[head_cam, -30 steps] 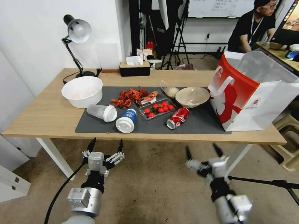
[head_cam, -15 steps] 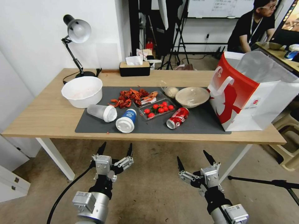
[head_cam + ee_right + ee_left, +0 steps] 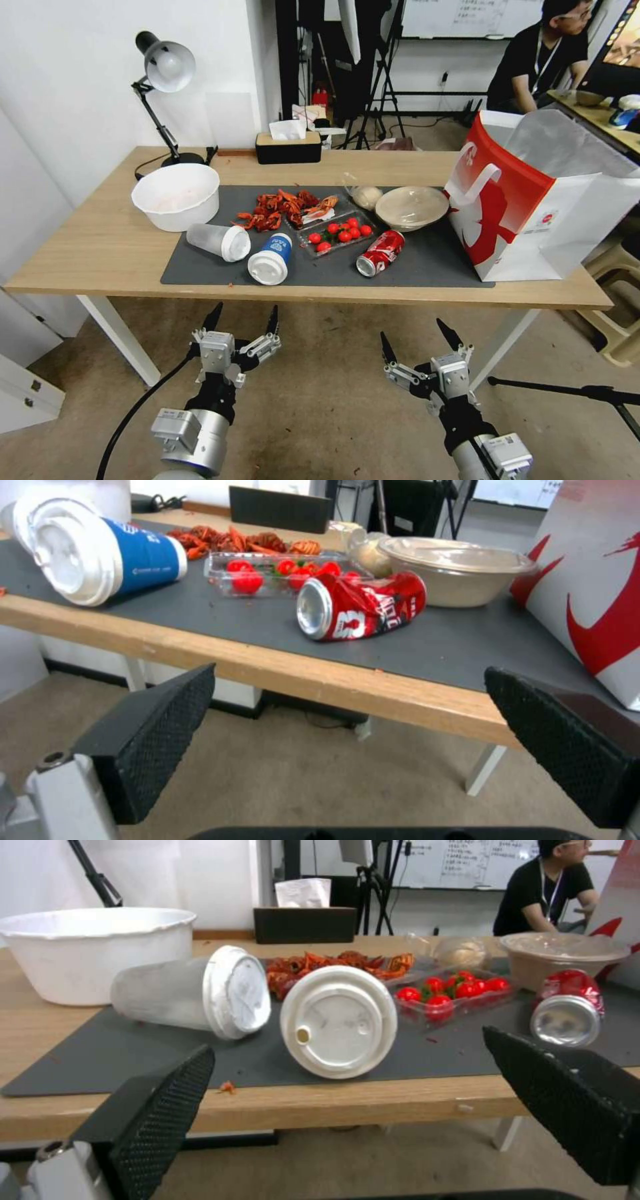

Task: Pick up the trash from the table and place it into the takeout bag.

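The trash lies on the dark grey mat (image 3: 427, 263) on the table (image 3: 93, 250). The red soda can (image 3: 381, 253) is dented and lies on its side near the front edge of the mat. Just behind it sits the clear lidded plastic bowl (image 3: 411, 207), and the small clear bag (image 3: 365, 195) is beside that bowl. The blue-white lidded paper cup (image 3: 271, 258) lies on its side with its white lid facing the front. The frosted lidded cup (image 3: 218, 241) lies tipped over next to it. A clear tray of cherry tomatoes (image 3: 337, 233) and a pile of red crayfish shells (image 3: 283, 207) sit in the middle of the mat. The takeout bag (image 3: 533, 200) stands upright at the right end of the table, with its top open. A big white bowl (image 3: 177, 196) sits on the left. The left gripper (image 3: 243, 319) and the right gripper (image 3: 416, 339) both hang in front of the front edge of the table, each with its fingers spread wide and nothing in them.
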You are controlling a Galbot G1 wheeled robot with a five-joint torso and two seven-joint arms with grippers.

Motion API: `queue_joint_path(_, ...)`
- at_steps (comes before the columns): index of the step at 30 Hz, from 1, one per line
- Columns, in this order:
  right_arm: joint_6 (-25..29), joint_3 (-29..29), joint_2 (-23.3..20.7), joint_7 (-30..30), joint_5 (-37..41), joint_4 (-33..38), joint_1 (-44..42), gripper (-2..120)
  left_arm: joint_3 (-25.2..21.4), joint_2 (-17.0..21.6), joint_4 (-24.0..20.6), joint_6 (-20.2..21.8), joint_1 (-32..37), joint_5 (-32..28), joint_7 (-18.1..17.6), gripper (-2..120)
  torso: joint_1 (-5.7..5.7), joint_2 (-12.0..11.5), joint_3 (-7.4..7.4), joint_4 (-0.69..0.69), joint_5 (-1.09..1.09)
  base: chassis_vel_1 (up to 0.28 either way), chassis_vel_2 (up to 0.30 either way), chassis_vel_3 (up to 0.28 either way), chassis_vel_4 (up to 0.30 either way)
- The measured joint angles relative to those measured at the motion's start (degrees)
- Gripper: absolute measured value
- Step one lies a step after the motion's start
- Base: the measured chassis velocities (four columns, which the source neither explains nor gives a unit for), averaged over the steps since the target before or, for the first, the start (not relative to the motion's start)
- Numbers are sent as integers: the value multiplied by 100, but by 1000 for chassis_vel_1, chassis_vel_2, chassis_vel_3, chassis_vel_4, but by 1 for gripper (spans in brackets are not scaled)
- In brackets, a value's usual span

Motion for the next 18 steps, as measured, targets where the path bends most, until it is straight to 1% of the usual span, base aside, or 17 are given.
queue_joint_path(14, -5, 25, -12, 6, -3, -4, 66, 100, -102, -5, 52, -47, -24, 2, 67, 100, 1, 0, 0, -1, 1, 0, 0, 0, 0)
queue_joint_path(18, -19, 53, -15, 21, 38, -40, 137, 100, -208, 8, 99, -55, -59, -17, 95, 100, 1, 0, 0, 0, 1, 0, 0, 0, 0)
